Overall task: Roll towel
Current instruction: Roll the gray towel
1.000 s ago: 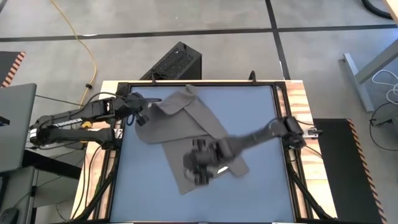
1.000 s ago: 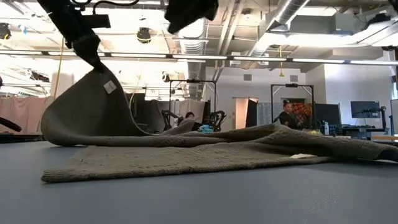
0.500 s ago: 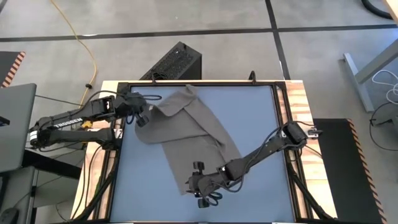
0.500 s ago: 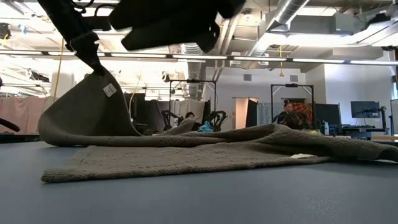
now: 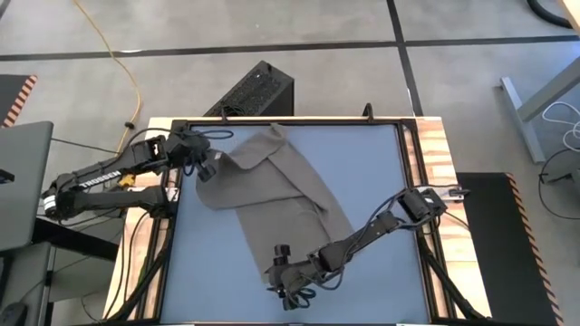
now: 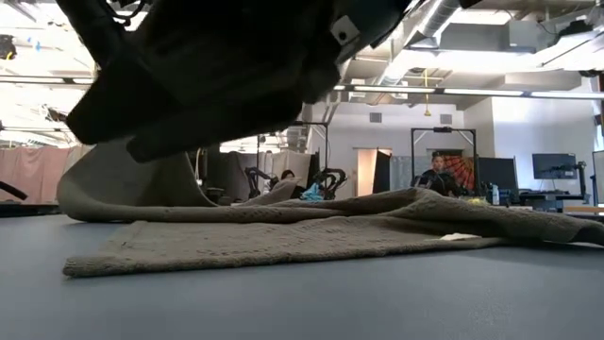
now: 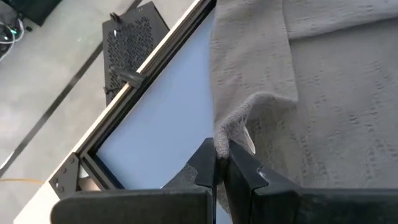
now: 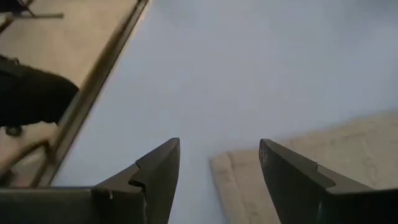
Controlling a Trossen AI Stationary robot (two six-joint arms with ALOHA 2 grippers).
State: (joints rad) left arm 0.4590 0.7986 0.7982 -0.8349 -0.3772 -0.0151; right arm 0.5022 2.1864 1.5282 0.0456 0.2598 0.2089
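1 towel [image 5: 276,195] lies diagonally, far-left to near-right.

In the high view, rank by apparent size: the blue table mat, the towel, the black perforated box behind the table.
1. Blue table mat, clearly largest.
2. Towel, spread diagonally across the mat.
3. Black perforated box, smallest; it sits lower, on the floor, so it may look slightly smaller than it is.

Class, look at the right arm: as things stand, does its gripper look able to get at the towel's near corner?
Probably yes. The right gripper is open and hangs just over the towel's near corner, which shows between its fingers; nothing blocks it.
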